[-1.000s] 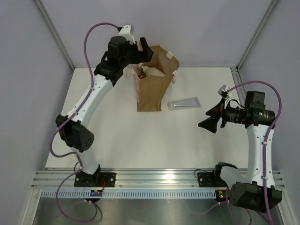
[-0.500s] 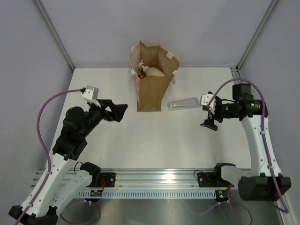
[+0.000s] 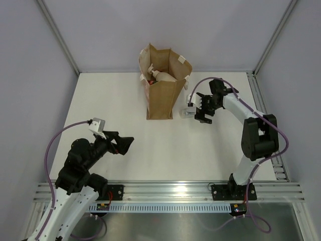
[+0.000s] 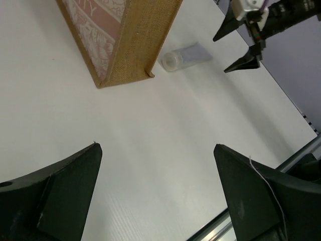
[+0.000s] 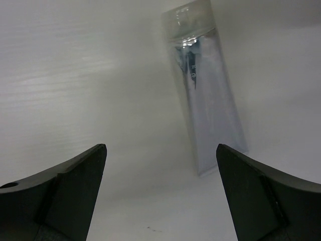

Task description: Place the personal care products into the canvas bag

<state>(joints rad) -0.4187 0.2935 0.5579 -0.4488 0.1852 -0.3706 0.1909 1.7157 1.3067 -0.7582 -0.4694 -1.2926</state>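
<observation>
At the right centre of the overhead view, the right arm's black two-finger gripper [image 3: 200,109] hangs low over the white tabletop [image 3: 115,100]. Its jaws are spread wide and hold nothing. The flat silver tube [image 5: 208,100] lies on the table just ahead of the fingers, untouched. In the wrist view it sits nearer the right-hand finger, its cap end pointing away. Just left of the tube stands the tall tan canvas bag [image 3: 163,100], with a beige-pink bottle [image 3: 164,77] showing inside. At lower left, the left gripper [image 3: 124,143] is also wide open and empty, well apart from both.
</observation>
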